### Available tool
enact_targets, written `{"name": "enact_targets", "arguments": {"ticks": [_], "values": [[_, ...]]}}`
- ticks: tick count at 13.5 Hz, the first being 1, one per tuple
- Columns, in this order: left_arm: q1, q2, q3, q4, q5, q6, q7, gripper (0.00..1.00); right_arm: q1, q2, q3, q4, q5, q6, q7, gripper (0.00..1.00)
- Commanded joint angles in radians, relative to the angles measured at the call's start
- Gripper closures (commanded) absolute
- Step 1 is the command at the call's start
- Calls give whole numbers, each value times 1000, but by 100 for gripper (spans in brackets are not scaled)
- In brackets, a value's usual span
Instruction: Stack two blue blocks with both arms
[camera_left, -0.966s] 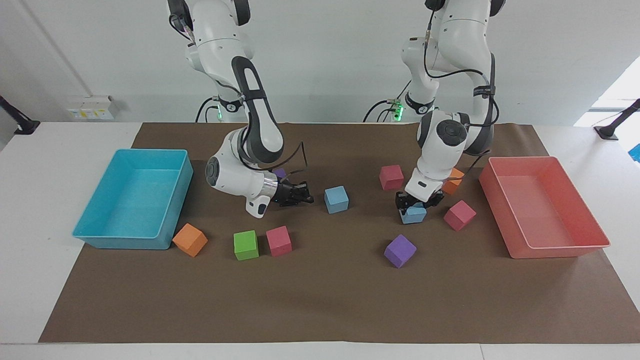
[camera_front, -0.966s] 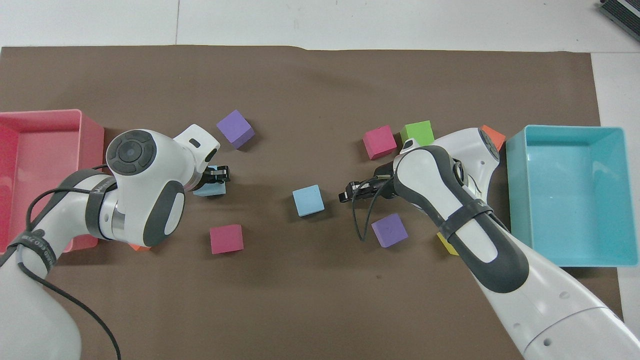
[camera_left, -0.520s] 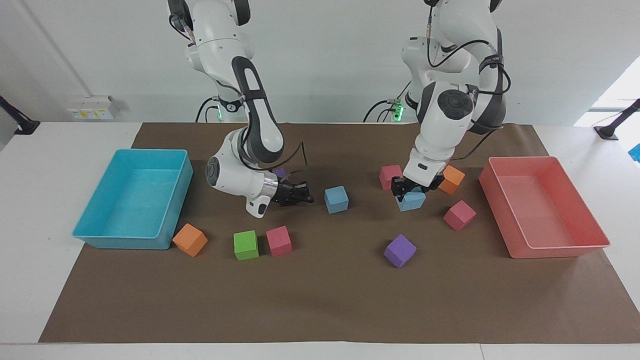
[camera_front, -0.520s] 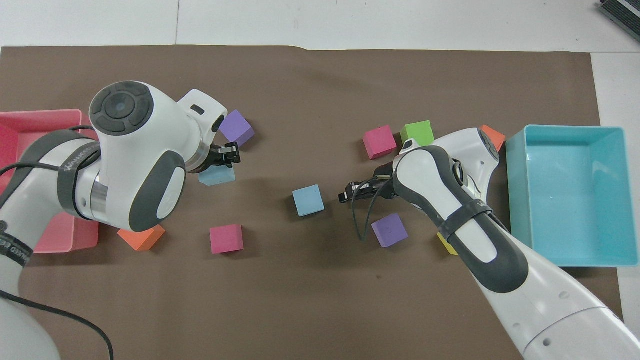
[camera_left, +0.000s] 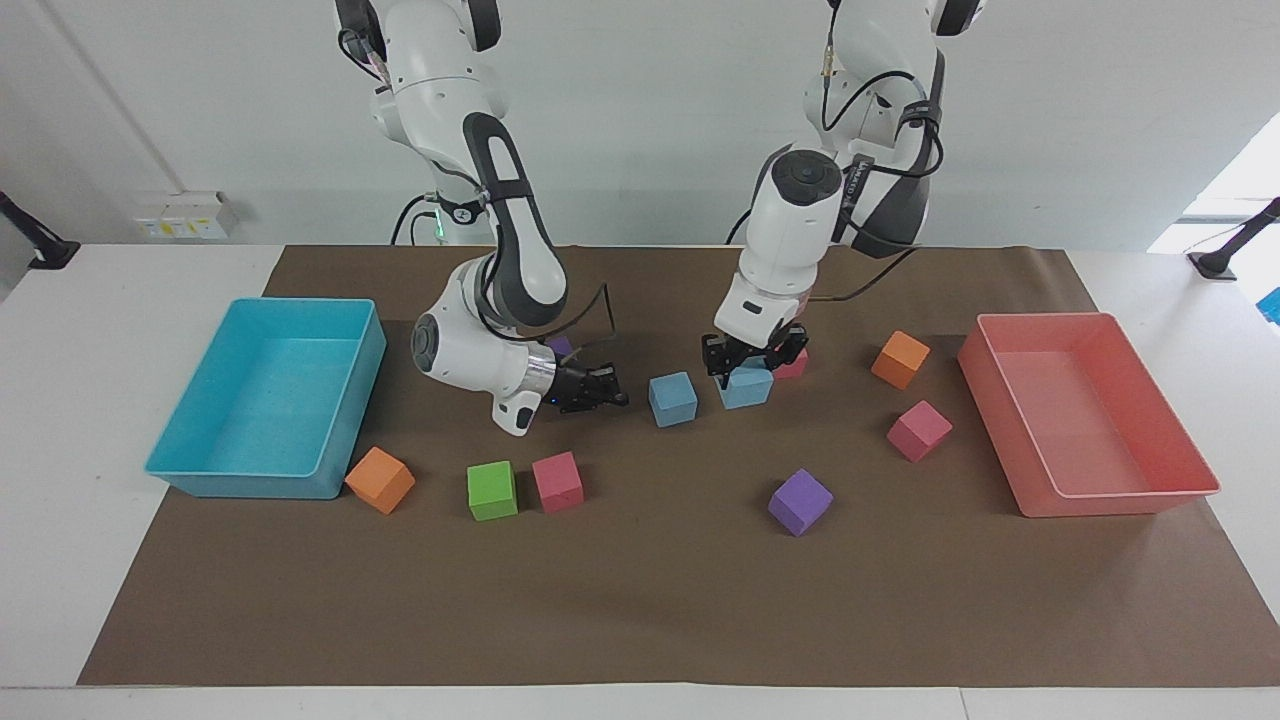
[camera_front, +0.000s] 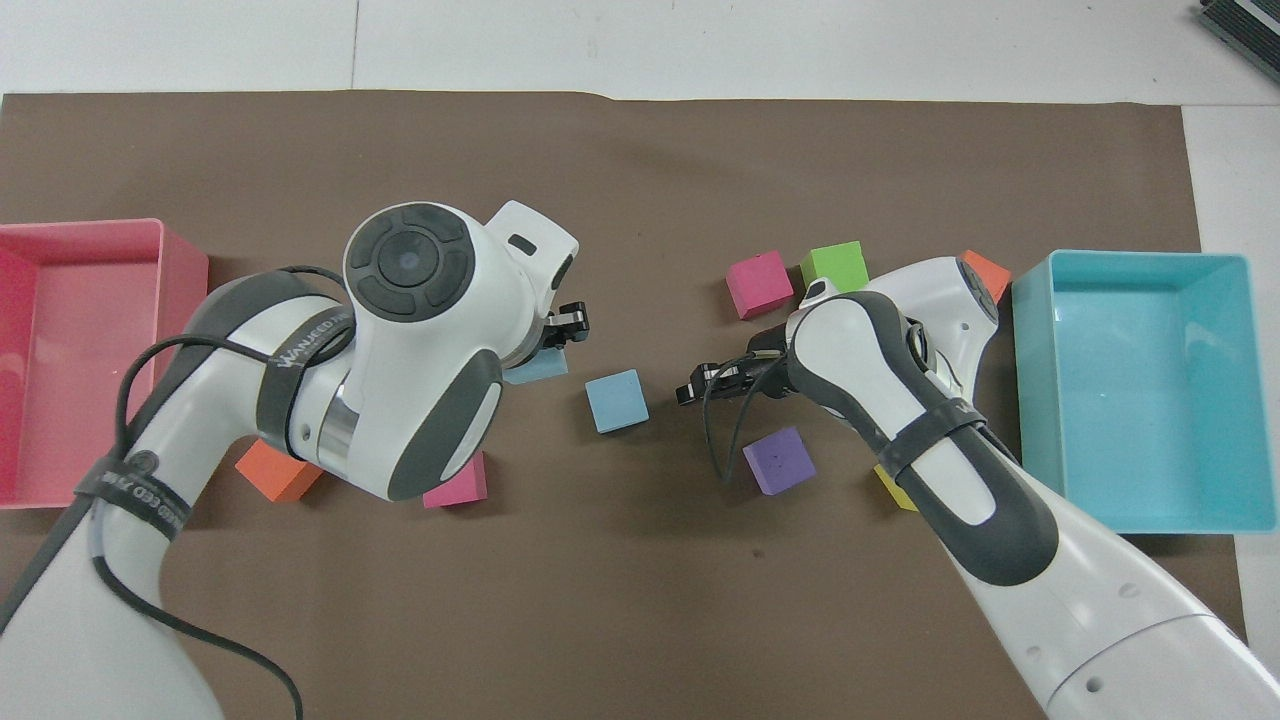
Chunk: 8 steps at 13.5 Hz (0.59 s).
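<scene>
The right gripper (camera_left: 612, 392) is kept low over the brown mat (camera_left: 640, 600), its fingers pressed together with nothing between them. Just beside it, one blue block (camera_left: 672, 398) is seen resting on the mat. Next to that, a second blue block (camera_left: 745, 386) is pinched tight in the left gripper (camera_left: 752, 362).

You see one blue block (camera_left: 673, 398) flat on the mat; the other block (camera_left: 746, 388), tilted, hangs just beside it.

bright, even light, soft shadows, sharp
</scene>
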Motion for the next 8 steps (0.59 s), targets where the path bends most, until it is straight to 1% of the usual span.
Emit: {"name": "enact_targets", "arguments": {"ticks": [1, 3, 5, 8], "values": [[-56, 26, 17, 7, -2, 45, -42, 99, -3, -14, 1, -17, 42, 3, 2, 100], [-84, 28, 17, 10, -7, 48, -53, 99, -7, -14, 1, -17, 43, 3, 2, 100], [-121, 55, 17, -2, -8, 84, -101, 99, -8, -14, 1, -17, 43, 3, 2, 100], [-127, 55, 17, -22, -7, 98, -102, 98, -8, -14, 1, -17, 59, 2, 2, 100]]}}
